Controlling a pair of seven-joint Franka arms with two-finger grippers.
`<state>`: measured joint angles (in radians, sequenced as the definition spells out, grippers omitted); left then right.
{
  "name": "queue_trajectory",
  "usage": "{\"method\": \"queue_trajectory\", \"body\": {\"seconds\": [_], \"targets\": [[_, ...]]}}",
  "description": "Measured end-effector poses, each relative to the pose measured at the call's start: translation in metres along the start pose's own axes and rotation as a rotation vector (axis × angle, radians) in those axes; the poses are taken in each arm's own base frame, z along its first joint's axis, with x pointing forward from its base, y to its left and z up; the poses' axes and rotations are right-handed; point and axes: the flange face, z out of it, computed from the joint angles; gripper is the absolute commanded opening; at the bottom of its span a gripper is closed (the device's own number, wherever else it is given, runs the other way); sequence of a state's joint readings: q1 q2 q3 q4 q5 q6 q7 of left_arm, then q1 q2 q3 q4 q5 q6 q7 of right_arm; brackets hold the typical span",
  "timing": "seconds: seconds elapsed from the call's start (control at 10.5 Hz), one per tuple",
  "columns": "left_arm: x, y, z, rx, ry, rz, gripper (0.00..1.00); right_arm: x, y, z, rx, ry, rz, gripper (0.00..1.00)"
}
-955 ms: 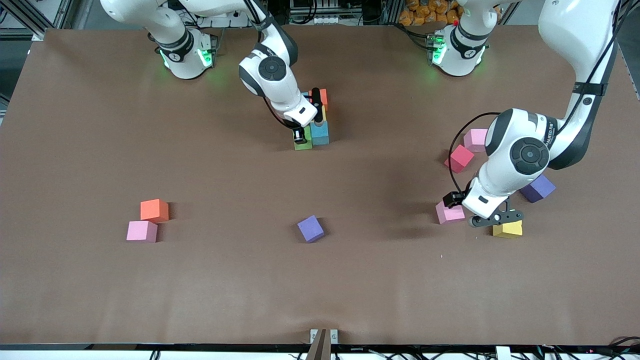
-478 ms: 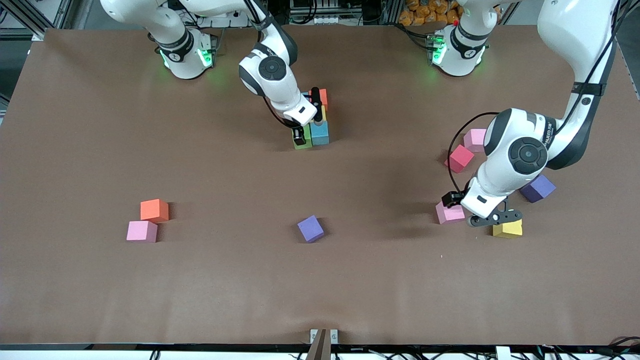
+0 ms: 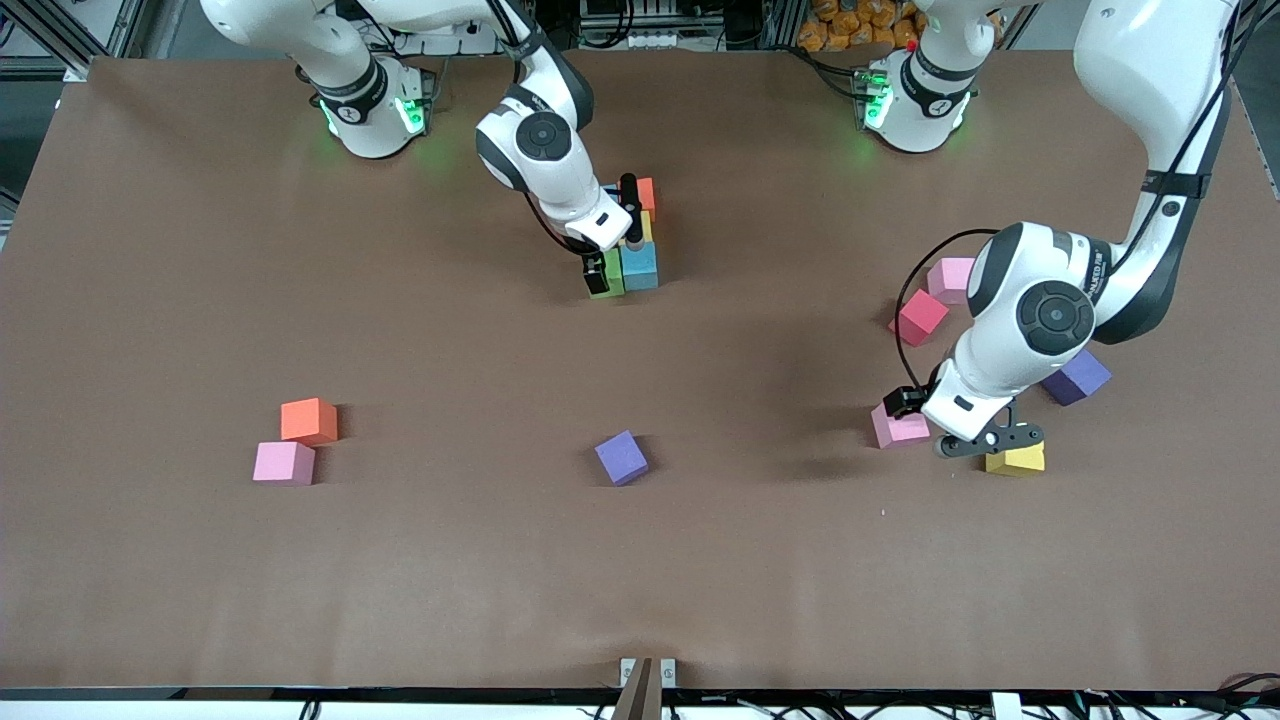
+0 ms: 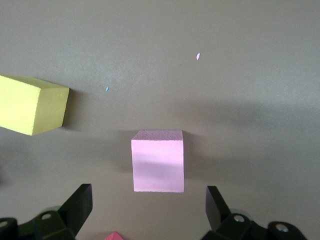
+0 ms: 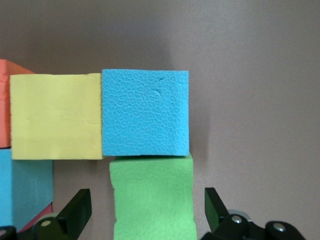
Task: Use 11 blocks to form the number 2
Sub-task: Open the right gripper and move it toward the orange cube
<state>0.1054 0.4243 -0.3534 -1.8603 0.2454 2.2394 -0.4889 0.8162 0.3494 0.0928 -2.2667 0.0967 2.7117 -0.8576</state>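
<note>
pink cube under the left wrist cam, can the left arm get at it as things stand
Probably yes. The left pincer hangs open right over the pink cube, which lies flat with bare table on every side. The yellow cube sits apart from it, so nothing seems to block a straight descent.

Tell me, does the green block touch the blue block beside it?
Touching. The right wrist view shows the green block flush against the blue block, no gap.

The front camera looks down across the table (image 3: 200, 250); each wrist camera looks straight down, close over blocks it also shows.
</note>
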Motion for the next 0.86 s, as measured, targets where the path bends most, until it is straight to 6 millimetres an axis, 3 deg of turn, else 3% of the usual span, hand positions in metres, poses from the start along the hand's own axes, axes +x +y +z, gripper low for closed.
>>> {"method": "queue_trajectory", "body": {"seconds": [0.38, 0.67, 0.86], "targets": [[0.007, 0.013, 0.020, 0.021, -0.005, 0.038, 1.00, -0.001, 0.003, -0.025, 0.012, -0.011, 0.003, 1.00], [0.016, 0.004, 0.037, 0.026, -0.023, 0.019, 1.00, -0.001, 0.003, -0.039, 0.023, -0.021, 0.003, 1.00], [0.015, 0.003, 0.050, 0.028, -0.043, 0.017, 1.00, -0.009, 0.011, -0.068, 0.046, -0.042, 0.024, 1.00]]}}
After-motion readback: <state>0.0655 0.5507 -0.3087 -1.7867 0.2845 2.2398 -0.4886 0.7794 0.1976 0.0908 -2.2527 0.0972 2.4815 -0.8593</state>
